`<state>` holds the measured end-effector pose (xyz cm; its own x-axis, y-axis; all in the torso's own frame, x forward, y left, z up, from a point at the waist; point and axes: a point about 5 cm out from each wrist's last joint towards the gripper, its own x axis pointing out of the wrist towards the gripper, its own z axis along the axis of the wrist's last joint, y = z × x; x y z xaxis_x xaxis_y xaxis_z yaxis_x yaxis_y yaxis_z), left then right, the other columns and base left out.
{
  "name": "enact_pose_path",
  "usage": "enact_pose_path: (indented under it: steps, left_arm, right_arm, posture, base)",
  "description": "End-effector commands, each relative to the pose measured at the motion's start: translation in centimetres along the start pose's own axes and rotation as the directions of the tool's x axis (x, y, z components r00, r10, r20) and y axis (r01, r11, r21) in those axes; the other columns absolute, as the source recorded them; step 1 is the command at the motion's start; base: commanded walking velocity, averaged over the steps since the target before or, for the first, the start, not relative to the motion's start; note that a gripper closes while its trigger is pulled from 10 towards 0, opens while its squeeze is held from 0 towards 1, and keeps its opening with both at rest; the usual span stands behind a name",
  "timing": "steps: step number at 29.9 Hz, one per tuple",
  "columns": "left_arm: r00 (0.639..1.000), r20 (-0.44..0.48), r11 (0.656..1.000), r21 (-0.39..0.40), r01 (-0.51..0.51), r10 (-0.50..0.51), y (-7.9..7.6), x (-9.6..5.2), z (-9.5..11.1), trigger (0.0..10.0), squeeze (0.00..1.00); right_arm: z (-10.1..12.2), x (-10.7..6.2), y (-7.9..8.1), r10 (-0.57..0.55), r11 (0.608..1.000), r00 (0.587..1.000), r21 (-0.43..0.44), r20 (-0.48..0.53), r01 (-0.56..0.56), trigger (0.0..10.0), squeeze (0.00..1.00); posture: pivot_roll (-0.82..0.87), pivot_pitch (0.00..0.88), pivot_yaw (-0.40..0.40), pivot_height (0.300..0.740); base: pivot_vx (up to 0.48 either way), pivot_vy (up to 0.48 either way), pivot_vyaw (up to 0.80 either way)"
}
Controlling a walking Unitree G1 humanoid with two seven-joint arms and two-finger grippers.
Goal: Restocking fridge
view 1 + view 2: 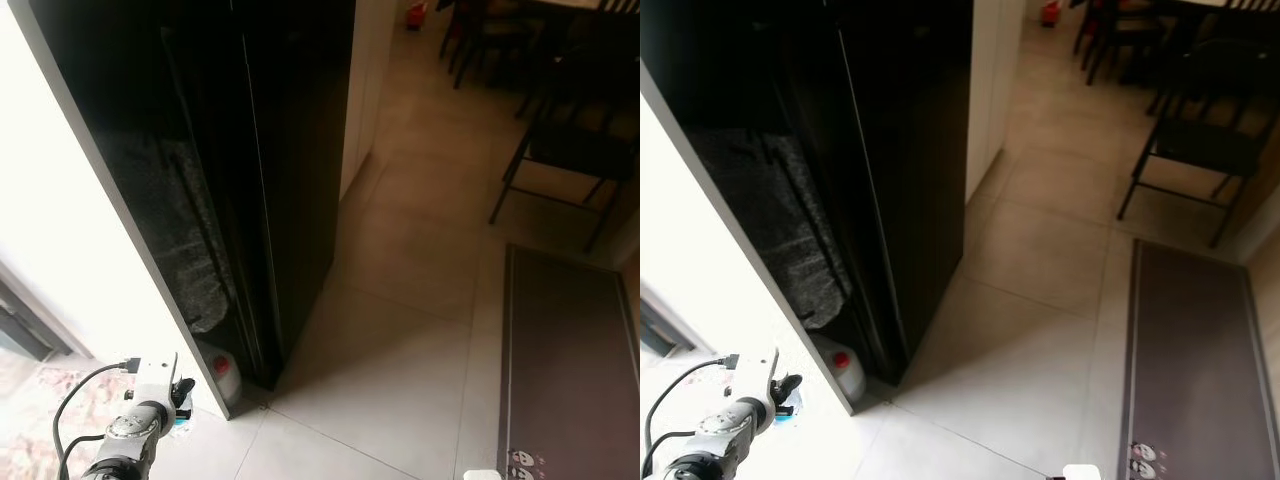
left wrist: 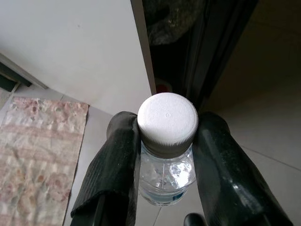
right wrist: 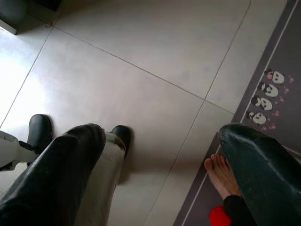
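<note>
The left tool (image 2: 164,155) is clamped on a small clear water bottle (image 2: 165,176) just under its white cap (image 2: 167,117), low beside the closed fridge. The bottle looks light and stiff near the neck but thin-walled and slippery lower down — the neck seems the safer hold. The right tool (image 3: 164,179) hangs idle over the floor (image 3: 141,61), fingers apart, holding nothing. The fridge is shut — its shelves cannot be made out, and a red-capped jug (image 1: 226,372) is half hidden.
</note>
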<state>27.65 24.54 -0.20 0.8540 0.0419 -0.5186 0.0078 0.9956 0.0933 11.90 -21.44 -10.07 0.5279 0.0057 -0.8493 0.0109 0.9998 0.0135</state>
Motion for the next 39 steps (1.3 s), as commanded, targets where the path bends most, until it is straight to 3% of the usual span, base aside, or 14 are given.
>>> enact_pose_path:
  steps: [1,7,10,14,17,19,24,27,28,32,33,34,35,39]
  left_arm:
    - [0.992,0.109,0.998,-0.018,0.058,-0.056,0.3,0.5,3.0,10.0,0.0]
    - [0.934,0.191,0.952,0.013,0.306,-0.303,-1.4,0.7,6.4,10.0,0.0]
    - [0.885,0.134,0.895,0.091,0.437,-0.445,-2.5,0.4,6.3,10.0,0.0]
    - [0.806,0.167,0.823,0.109,0.557,-0.567,-3.4,-0.3,7.4,10.0,0.0]
    - [0.773,0.207,0.8,0.112,0.59,-0.6,-4.0,-0.7,8.4,10.0,0.0]
    - [0.721,0.287,0.769,0.111,0.629,-0.631,-5.4,-1.1,10.5,10.0,0.0]
    - [0.546,0.394,0.638,0.148,0.756,-0.739,-9.6,-2.9,14.3,10.0,0.0]
    - [0.498,0.407,0.598,0.164,0.785,-0.766,-11.0,-3.5,15.1,10.0,0.0]
    - [0.462,0.4,0.561,0.173,0.81,-0.791,-12.1,-3.9,15.2,10.0,0.0]
    - [0.442,0.38,0.533,0.177,0.827,-0.813,-13.1,-4.4,14.9,10.0,0.0]
    - [0.459,0.361,0.545,0.188,0.817,-0.812,-13.3,-4.5,14.6,10.0,0.0]
    - [0.47,0.363,0.554,0.176,0.813,-0.805,-13.3,-4.6,14.5,10.0,0.0]
    - [0.476,0.366,0.56,0.167,0.812,-0.8,-13.3,-4.7,14.5,10.0,0.0]
    - [0.503,0.369,0.584,0.148,0.798,-0.781,-13.3,-4.8,14.5,10.0,0.0]
  right_arm:
    - [0.1,0.0,0.0,-0.013,1.0,1.0,0.023,0.024,0.012,10.0,0.0]
    - [0.4,0.0,0.1,-0.016,1.0,0.998,0.027,0.062,0.014,10.0,0.0]
    - [0.4,0.0,0.1,-0.021,1.0,0.997,0.022,0.068,0.02,10.0,0.0]
    - [0.6,-0.1,0.1,-0.044,0.999,0.994,0.033,0.097,0.041,10.0,0.0]
    - [0.7,-0.1,0.0,-0.052,0.998,0.992,0.034,0.113,0.049,10.0,0.0]
    - [0.9,-0.2,0.0,-0.054,0.999,0.988,0.014,0.143,0.052,10.0,0.0]
    - [1.7,-0.4,0.0,-0.061,0.998,0.972,0.01,0.229,0.061,10.0,0.0]
    - [2.0,-0.5,0.0,-0.054,0.999,0.963,0.012,0.265,0.053,10.0,0.0]
    - [2.3,-0.6,0.1,-0.037,0.999,0.954,0.0,0.297,0.039,10.0,0.0]
    - [2.8,-0.7,0.3,-0.009,1.0,0.939,-0.009,0.343,0.012,10.0,0.0]
    - [16.7,-0.2,-1.2,-0.004,0.999,0.819,-0.036,0.574,0.03,10.0,0.0]
    - [21.3,-1.0,-1.3,0.023,0.999,0.761,-0.042,0.648,0.006,10.0,0.0]
    - [23.7,-1.7,-1.2,0.043,0.999,0.725,-0.048,0.687,-0.014,10.0,0.0]
    - [25.3,-2.6,-0.3,0.186,0.981,0.642,-0.105,0.744,-0.163,10.0,0.0]
  posture:
    - [0.03,0.0,-0.009,0.74]
    - [0.02,0.0,0.0,0.74]
    - [0.02,0.0,0.003,0.74]
    - [0.03,0.0,0.006,0.74]
    - [0.02,0.0,0.006,0.74]
    - [0.02,0.0,0.006,0.74]
    - [0.02,0.0,0.005,0.74]
    - [0.01,0.0,0.006,0.74]
    - [0.01,0.0,0.004,0.74]
    - [0.01,0.0,0.003,0.74]
    - [0.01,0.0,0.004,0.74]
    - [0.01,0.0,0.005,0.74]
    - [0.01,0.0,0.005,0.74]
    - [0.02,0.0,0.003,0.74]
  base:
    - [0.0,0.0,0.0]
    - [0.0,0.0,0.0]
    - [0.0,0.0,0.0]
    - [0.0,0.0,0.0]
    - [0.0,0.0,0.0]
    - [0.0,0.0,0.0]
    - [0.0,0.0,0.0]
    - [0.0,0.0,0.0]
    - [0.0,0.0,0.0]
    - [0.0,0.0,0.0]
    - [0.0,0.0,0.0]
    - [0.0,0.0,0.0]
    - [0.0,0.0,0.0]
    - [0.0,0.0,0.0]
